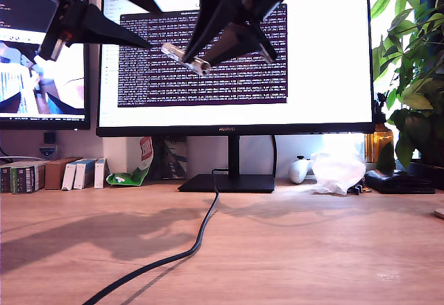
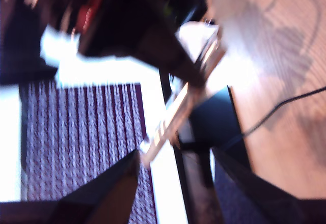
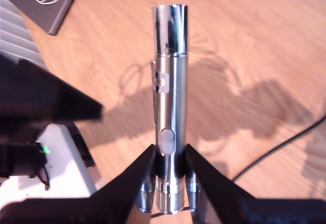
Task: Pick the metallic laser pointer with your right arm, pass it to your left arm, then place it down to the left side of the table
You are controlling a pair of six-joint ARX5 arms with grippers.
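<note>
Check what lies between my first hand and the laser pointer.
Nothing. The first wrist view shows the laser pointer with its free end at the first hand's open mouth, only air between.

HUAWEI logo on monitor [image 1: 234,129] bezel, terminal text on screen too small to read

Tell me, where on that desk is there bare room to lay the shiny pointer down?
Both front stretches of the table are bare wood: one on the exterior view's left of the black cable, a wider one on that view's right. The back edge is crowded: small boxes, the monitor stand, a crumpled plastic bag.
</note>
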